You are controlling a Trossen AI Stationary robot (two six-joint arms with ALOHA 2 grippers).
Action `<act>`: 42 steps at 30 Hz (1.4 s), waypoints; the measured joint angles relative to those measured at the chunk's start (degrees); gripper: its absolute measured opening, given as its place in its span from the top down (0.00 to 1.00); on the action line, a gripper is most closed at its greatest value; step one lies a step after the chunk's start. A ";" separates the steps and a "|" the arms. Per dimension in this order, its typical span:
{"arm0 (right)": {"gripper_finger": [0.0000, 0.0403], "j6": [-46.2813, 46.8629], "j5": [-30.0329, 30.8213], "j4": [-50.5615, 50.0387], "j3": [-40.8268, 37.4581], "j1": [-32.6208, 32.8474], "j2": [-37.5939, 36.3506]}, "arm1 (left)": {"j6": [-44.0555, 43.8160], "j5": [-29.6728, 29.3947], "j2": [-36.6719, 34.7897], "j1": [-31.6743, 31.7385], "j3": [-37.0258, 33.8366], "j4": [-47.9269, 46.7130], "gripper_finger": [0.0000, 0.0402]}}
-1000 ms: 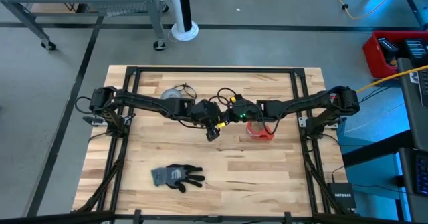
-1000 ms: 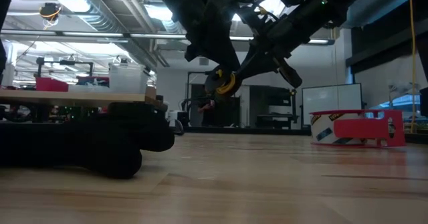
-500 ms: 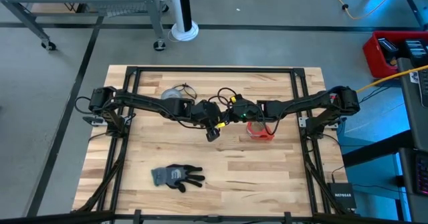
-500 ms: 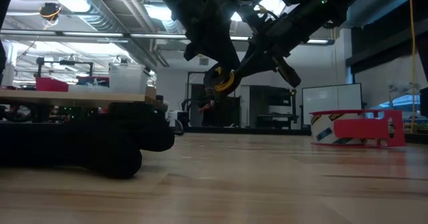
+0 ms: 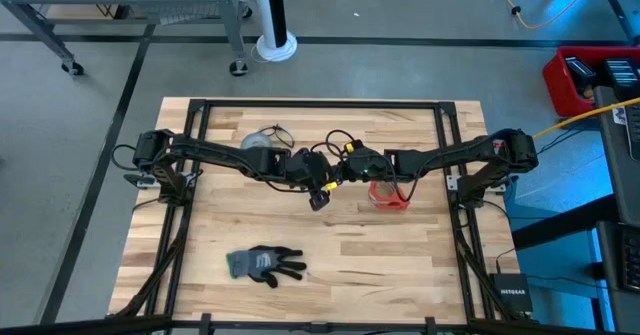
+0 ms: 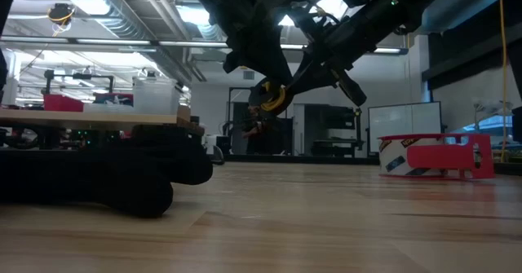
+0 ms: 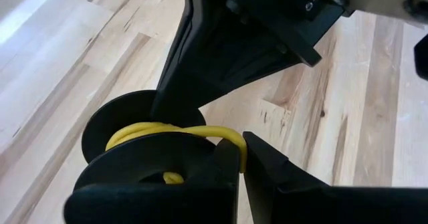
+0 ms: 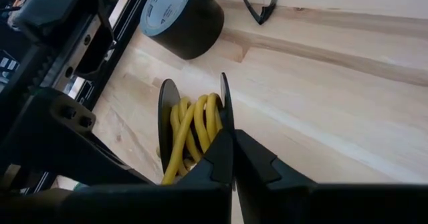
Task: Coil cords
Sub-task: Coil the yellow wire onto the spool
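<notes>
The wooden tabletop (image 5: pixel 330 265) carried everything, with both dark arms reaching in from its sides and meeting above its middle. A black-and-grey glove (image 5: pixel 263 264) lay flat on the near part of the tabletop, well apart from the arms. A red tape roll (image 5: pixel 390 197) sat just beside the right arm, and a grey tape roll (image 8: pixel 179 17) stood on the far side near the left arm, with a thin black cord (image 8: pixel 257 2) looped beside it.

The left pincer (image 7: pixel 242 162) was raised off the wood, its fingers pressed together on a strand of the yellow cord (image 7: pixel 175 132). That cord was wound between two black discs of a small spool (image 8: pixel 167 127), held in the air over the tabletop's middle, as the low view showed against the room behind. The right pincer (image 8: pixel 233 158) was likewise closed, its tips nipping the edge of one disc right where the yellow turns lay. The two pincers were close together on the spool
</notes>
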 joint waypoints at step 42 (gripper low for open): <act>0.99 0.00 1.97 3.48 0.33 0.04 -0.07 | -2.15 -5.30 0.26 -3.27 -0.07 -9.12 0.85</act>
